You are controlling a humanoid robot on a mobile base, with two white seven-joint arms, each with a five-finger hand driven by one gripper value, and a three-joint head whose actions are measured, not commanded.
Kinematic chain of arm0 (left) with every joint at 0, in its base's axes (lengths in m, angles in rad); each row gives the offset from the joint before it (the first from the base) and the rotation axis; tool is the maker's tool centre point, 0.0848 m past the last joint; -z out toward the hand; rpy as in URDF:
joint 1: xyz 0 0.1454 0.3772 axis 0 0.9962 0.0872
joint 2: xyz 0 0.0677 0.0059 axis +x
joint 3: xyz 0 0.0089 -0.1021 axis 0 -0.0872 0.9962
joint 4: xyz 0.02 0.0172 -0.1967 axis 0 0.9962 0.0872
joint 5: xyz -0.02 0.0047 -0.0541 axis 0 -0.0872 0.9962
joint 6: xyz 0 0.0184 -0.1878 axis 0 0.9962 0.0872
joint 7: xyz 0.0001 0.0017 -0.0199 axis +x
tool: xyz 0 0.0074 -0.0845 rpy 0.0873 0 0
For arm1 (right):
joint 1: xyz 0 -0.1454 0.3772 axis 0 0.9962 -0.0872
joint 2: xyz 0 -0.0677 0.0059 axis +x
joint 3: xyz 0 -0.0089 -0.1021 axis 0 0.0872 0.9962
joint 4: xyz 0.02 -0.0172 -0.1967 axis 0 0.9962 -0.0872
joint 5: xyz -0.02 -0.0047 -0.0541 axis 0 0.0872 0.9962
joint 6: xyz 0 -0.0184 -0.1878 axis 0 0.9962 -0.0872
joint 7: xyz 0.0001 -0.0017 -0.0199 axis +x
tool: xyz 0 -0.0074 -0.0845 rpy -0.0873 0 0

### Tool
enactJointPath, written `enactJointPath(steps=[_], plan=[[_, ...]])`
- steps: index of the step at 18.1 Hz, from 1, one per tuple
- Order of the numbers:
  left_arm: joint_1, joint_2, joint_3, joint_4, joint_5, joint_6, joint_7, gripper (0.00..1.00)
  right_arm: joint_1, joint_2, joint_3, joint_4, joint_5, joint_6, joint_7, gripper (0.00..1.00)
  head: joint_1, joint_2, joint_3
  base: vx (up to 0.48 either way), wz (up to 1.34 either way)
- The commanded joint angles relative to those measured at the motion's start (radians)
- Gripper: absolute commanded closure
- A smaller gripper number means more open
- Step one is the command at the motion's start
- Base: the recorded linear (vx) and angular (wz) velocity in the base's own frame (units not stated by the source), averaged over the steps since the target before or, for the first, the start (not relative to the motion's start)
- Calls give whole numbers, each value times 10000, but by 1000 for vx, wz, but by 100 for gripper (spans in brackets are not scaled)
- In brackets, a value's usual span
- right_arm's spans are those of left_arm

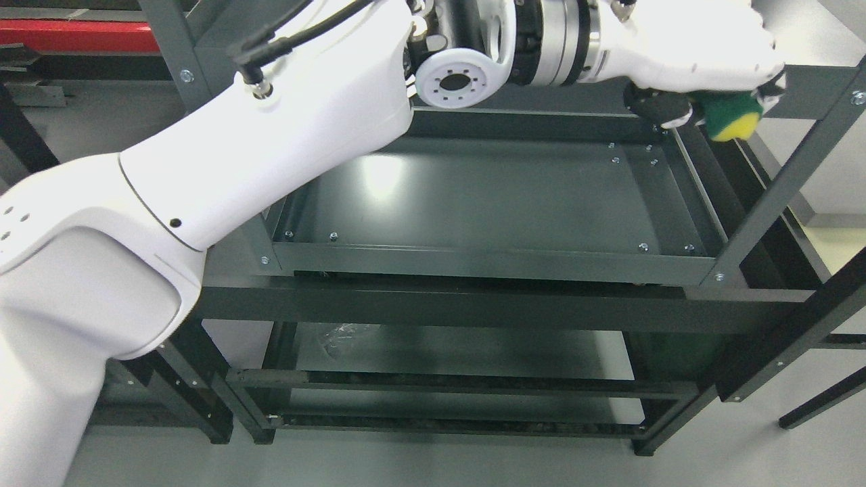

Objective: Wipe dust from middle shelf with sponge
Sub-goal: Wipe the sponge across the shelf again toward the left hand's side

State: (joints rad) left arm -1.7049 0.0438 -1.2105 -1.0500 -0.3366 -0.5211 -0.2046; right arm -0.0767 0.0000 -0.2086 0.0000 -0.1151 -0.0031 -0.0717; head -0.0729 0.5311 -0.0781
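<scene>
left hand clasps sponge | green top, yellow underside | above shelf

One sponge, green over yellow, at the far right corner of the shelf rack. One robot arm and one hand above the rack. Two shelf trays visible within the rack: an upper tray and one lower tray.

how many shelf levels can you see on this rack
2. The top shelf lies under the left hand gripping the sponge; the same shelf fills the centre; the lower shelf sits beneath. Any lower level would be hidden.
</scene>
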Motion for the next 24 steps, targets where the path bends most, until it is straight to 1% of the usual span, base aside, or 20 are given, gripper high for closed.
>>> enactJointPath(steps=[1, 2, 5, 7, 10, 13, 15, 16, 18, 20, 24], plan=[[664, -264, 320, 315, -589, -311, -177, 99, 0, -175, 0, -175, 0, 736, -4, 0, 0, 0, 0, 0, 0], [772, -264, 597, 269, -713, -388, -223, 100, 0, -175, 0, -175, 0, 736, -4, 0, 0, 0, 0, 0, 0], [911, 694, 1273, -114, -837, -741, -423, 100, 0, -175, 0, -175, 0, 736, -4, 0, 0, 0, 0, 0, 0], [911, 1414, 1672, -527, -837, -802, -545, 99, 0, -175, 0, -175, 0, 736, -4, 0, 0, 0, 0, 0, 0], [1048, 2503, 2132, -1247, -791, -1170, -775, 99, 0, -175, 0, -175, 0, 736, -4, 0, 0, 0, 0, 0, 0], [1874, 4112, 2792, -2688, -654, -1537, -1097, 99, 0, -175, 0, -175, 0, 736, -4, 0, 0, 0, 0, 0, 0], [2366, 5155, 3267, -3150, -272, -1951, -1358, 99, 0, -175, 0, -175, 0, 736, -4, 0, 0, 0, 0, 0, 0], [2520, 5586, 3527, -3289, -118, -2120, -1435, 99, 0, -175, 0, -175, 0, 736, -19, 0, 0, 0, 0, 0, 0], [2888, 6537, 4476, -3611, 265, -2626, -1664, 99, 0, -175, 0, -175, 0, 736, -4, 0, 0, 0, 0, 0, 0], [3409, 7594, 5320, -3918, 771, -2643, -1971, 99, 0, -175, 0, -175, 0, 736, -4, 0, 0, 0, 0, 0, 0], [4467, 9314, 6533, -4226, 1600, -2643, -2034, 99, 0, -175, 0, -175, 0, 736, -4, 0, 0, 0, 0, 0, 0]])
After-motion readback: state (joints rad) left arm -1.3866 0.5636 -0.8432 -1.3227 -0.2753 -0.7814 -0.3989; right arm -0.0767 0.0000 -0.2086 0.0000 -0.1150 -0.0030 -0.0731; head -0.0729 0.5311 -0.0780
